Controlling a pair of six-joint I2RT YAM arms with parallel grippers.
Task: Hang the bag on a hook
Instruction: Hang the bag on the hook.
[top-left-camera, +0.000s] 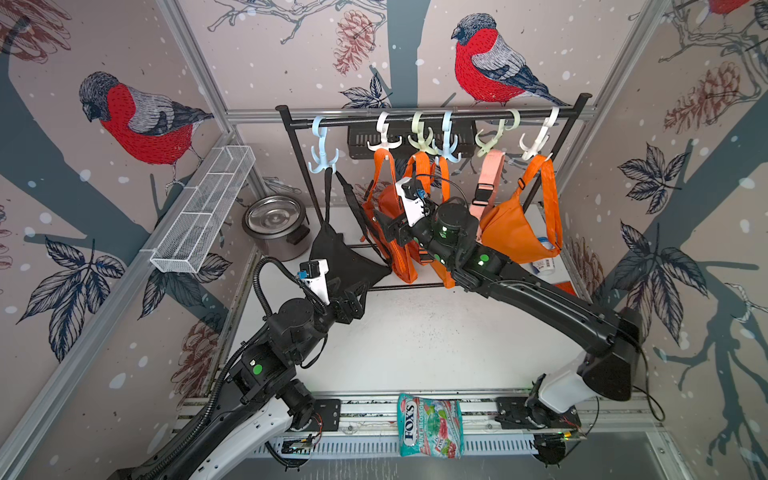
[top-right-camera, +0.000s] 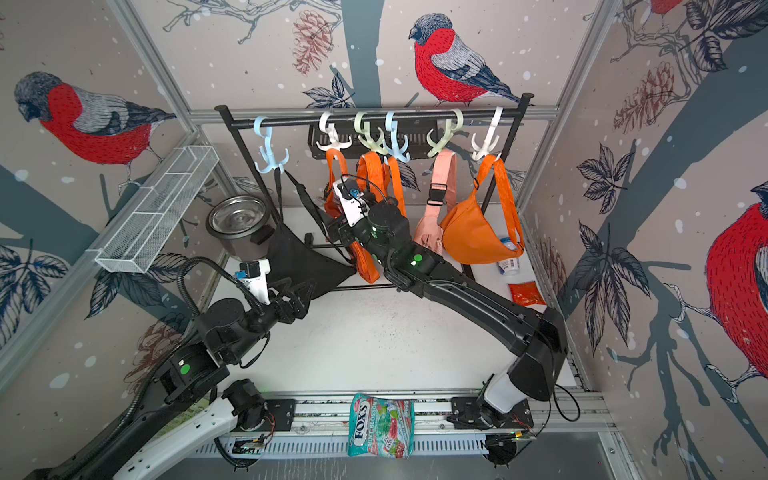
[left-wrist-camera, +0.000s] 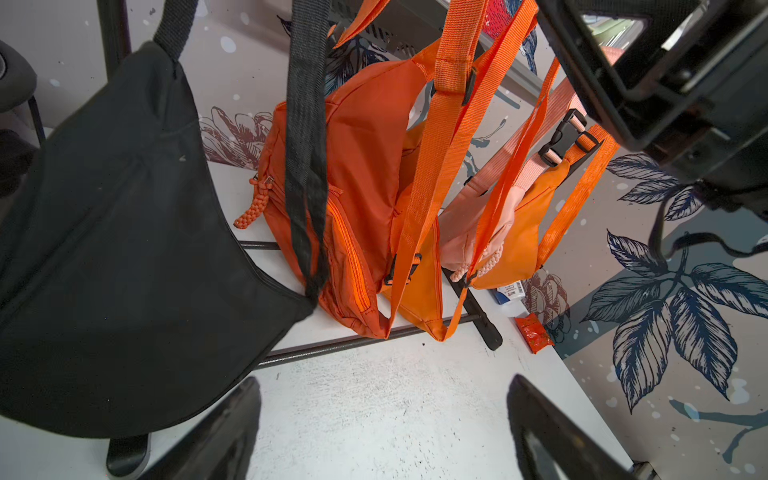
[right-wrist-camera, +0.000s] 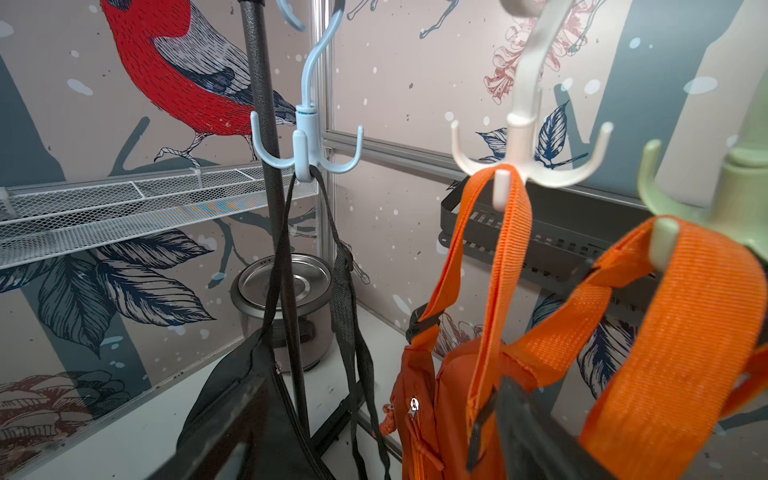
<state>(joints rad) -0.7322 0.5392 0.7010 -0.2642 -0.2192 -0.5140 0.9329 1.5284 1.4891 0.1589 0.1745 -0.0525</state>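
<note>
A black bag (top-left-camera: 345, 257) (top-right-camera: 303, 257) hangs by its black strap (right-wrist-camera: 345, 291) from the light blue hook (top-left-camera: 323, 160) (right-wrist-camera: 305, 153) at the left end of the black rail (top-left-camera: 469, 113). Its body (left-wrist-camera: 104, 249) sags low over the rack's foot bar. My left gripper (top-left-camera: 357, 295) (left-wrist-camera: 382, 386) is open just in front of the bag's lower edge, with only bare table between its fingers. My right gripper (top-left-camera: 388, 228) (right-wrist-camera: 376, 386) is open higher up, between the black strap and the neighbouring orange bag (right-wrist-camera: 440, 399), gripping nothing.
Several orange bags (top-left-camera: 515, 228) and a pink one (top-right-camera: 432, 232) hang from the other hooks. A steel pot (top-left-camera: 276, 226) stands behind the rack's left post, under a white mesh shelf (top-left-camera: 203, 208). A candy bag (top-left-camera: 430, 426) lies at the front rail. A red packet (top-right-camera: 527, 293) lies at the right.
</note>
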